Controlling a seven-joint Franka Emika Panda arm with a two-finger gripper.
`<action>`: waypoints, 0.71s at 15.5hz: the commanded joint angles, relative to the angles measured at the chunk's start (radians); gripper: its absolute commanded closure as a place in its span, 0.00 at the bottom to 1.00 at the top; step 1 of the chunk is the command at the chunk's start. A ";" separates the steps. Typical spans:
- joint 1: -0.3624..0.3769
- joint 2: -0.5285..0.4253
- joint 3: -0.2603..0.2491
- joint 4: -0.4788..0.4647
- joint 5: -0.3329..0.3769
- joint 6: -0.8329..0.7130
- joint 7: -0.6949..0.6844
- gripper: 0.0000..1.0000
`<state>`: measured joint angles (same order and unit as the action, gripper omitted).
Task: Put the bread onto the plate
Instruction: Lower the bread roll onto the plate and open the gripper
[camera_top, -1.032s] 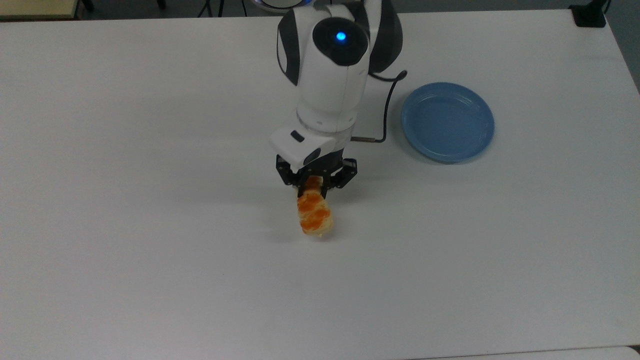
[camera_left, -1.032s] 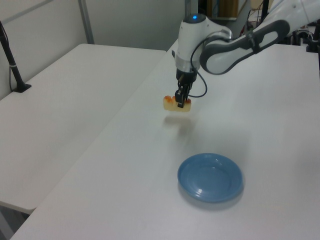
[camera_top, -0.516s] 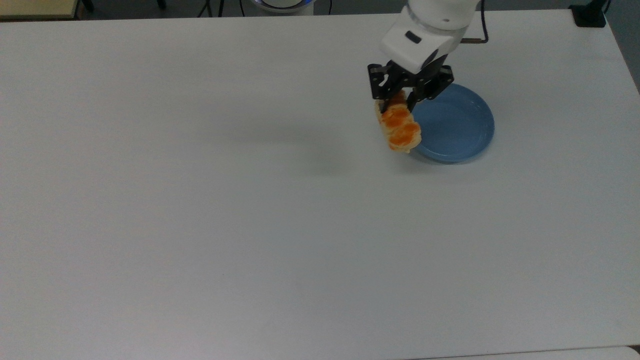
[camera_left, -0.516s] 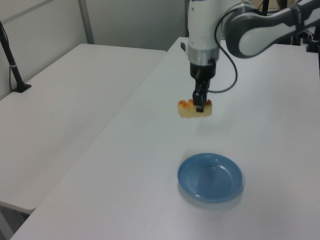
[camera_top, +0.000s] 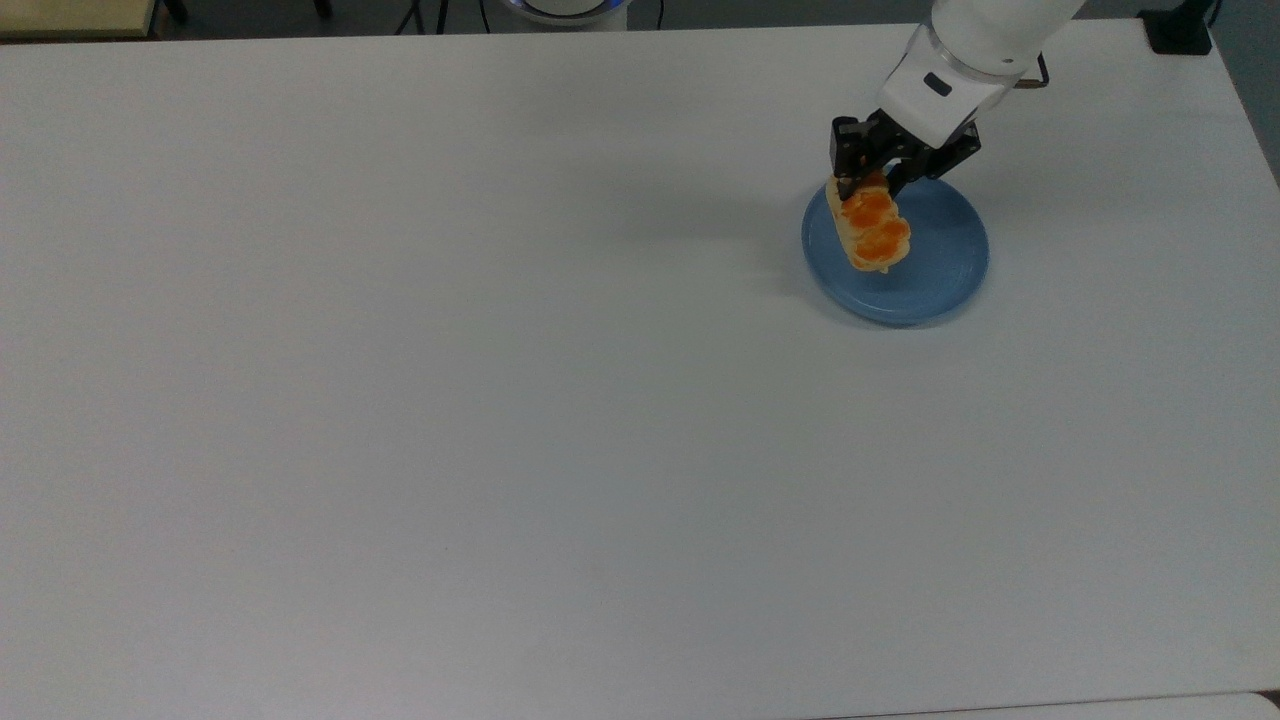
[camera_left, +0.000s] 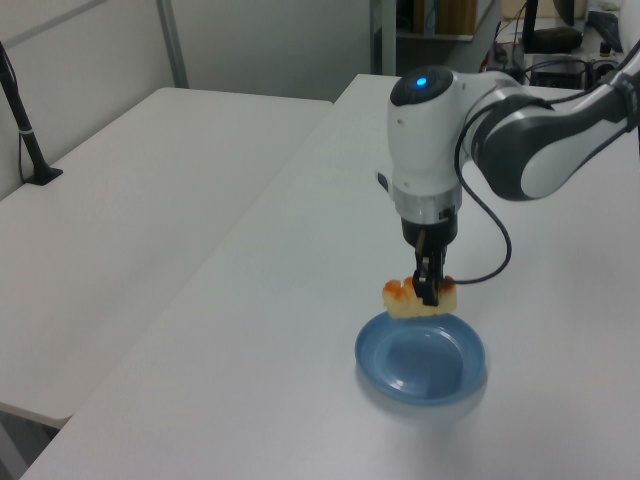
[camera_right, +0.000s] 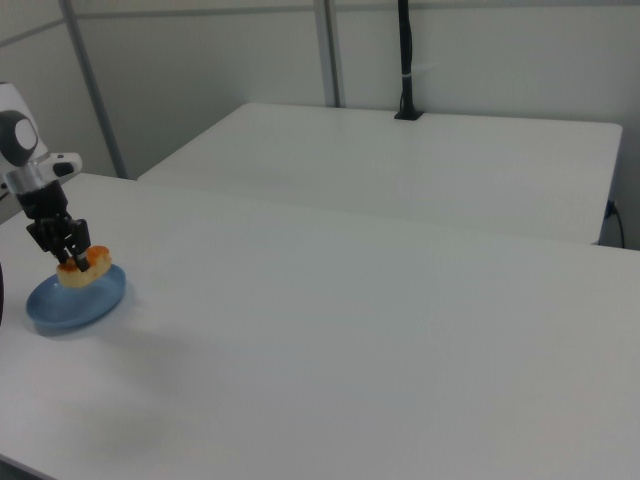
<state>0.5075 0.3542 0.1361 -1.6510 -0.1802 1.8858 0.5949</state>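
The bread (camera_top: 868, 227), a pale-tan bun with glossy orange patches, hangs over the blue plate (camera_top: 930, 270), above the half at the top view's left. My gripper (camera_top: 873, 186) is shut on the bun's far end. In the left view the bread (camera_left: 405, 300) hovers just above the far rim of the plate (camera_left: 420, 360), held by the gripper (camera_left: 428, 290). The right view has the bread (camera_right: 92, 263) held by the gripper (camera_right: 70, 256) slightly above the plate (camera_right: 75, 305) at its far left.
The white table (camera_top: 500, 400) stretches wide toward the top view's left and bottom. A second white table (camera_left: 130, 200) stands beside it with a black post (camera_left: 25, 130) on it. A black cable (camera_left: 495, 250) trails from the wrist.
The arm has carried the bread from the table's middle rightwards in the top view to over the plate, and has raised it a little. The grip has stayed shut.
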 joint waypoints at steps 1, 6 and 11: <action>0.031 0.017 0.003 -0.038 0.002 0.091 0.114 0.56; 0.060 0.100 0.002 -0.033 -0.005 0.164 0.158 0.55; 0.062 0.109 0.002 -0.030 -0.010 0.159 0.180 0.00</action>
<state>0.5600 0.4737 0.1420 -1.6726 -0.1807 2.0375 0.7459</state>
